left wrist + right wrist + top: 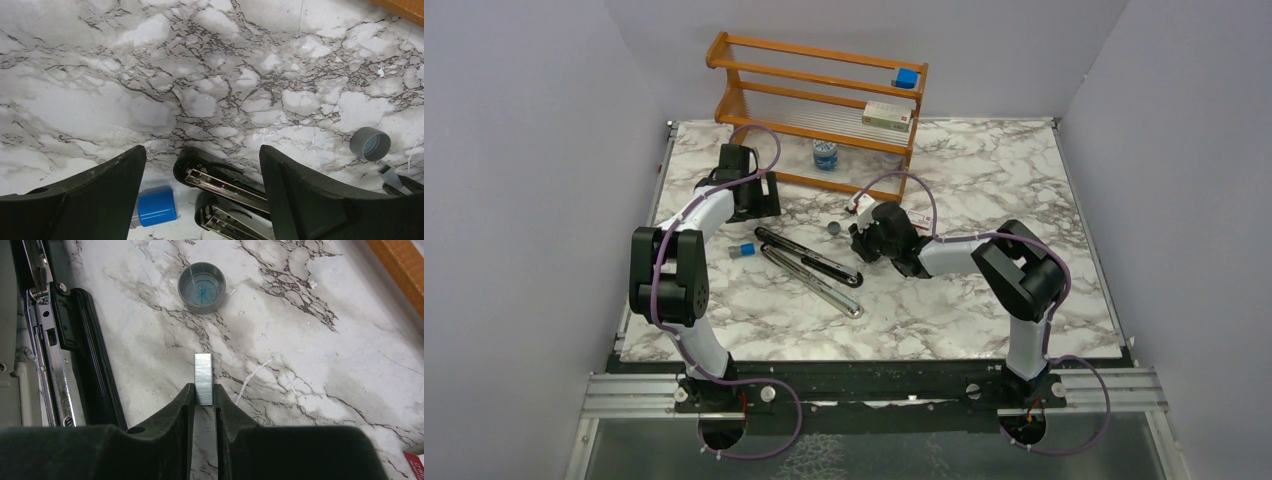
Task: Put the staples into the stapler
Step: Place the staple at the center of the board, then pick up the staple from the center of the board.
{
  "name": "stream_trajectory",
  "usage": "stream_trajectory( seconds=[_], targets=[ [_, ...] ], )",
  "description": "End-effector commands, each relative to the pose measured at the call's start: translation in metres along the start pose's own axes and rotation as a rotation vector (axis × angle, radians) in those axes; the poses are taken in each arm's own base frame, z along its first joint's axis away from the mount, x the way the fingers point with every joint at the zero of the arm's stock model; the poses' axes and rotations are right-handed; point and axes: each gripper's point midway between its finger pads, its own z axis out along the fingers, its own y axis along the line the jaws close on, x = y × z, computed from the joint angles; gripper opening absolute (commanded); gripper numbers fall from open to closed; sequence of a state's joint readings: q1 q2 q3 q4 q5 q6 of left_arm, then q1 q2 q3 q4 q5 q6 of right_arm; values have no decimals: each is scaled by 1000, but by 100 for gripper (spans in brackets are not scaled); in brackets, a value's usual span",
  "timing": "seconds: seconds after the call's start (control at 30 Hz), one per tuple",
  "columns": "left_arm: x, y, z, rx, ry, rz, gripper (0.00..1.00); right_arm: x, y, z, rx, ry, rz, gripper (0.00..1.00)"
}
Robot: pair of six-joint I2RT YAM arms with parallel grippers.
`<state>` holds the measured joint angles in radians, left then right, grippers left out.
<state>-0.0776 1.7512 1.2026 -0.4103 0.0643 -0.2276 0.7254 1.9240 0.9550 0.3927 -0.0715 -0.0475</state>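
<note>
1 strip of staples (203,372) is pinched by the right gripper (204,395) (open stapler (95,370) just to its left), while the left gripper (202,152) is spread wide above the stapler's end.

**Robot lab bench, enclosed test cell**

Reads as a robotics lab, not a home or an office. Two white-and-black arms, left arm (669,270) and right arm (1024,285), stand bolted to an aluminium rail (624,395) along the near edge of a table (1004,190) with a marble-pattern top. Plain pale walls (514,150) box the table in on three sides. Purple cables (800,415) loop out from the arm bases and run up along the links. Objects are few and set out like props: a wooden rack (915,120) at the back carrying a small box (887,116), a bottle (825,153) beneath it, and the stapler (809,258) lying opened flat mid-table.
</note>
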Motion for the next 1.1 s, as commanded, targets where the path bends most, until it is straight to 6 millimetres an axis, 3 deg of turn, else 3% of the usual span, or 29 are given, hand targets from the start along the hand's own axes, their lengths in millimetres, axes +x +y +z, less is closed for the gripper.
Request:
stream_trajectory(
  seconds=[0.0, 0.17, 0.4, 0.57, 0.87, 1.07],
  targets=[
    [-16, -6, -8, 30, -36, -2, 86, 50, 0, -4, -7, 145, 14, 20],
    [-16, -6, -7, 29, -35, -2, 86, 43, 1, -5, -19, 138, 6, 17],
    [-15, -6, -6, 31, -32, -4, 86, -6, 1, -22, -30, 85, -33, 15],
    [-15, -7, -5, 35, -29, -6, 86, -33, 13, -35, -54, 48, -47, 15],
    [-14, -7, -5, 35, -26, -7, 86, -44, 52, -42, -136, 91, -90, 15],
    [-14, -7, -5, 36, -26, -7, 86, -45, 65, -38, -174, 99, -74, 15]
  ],
)
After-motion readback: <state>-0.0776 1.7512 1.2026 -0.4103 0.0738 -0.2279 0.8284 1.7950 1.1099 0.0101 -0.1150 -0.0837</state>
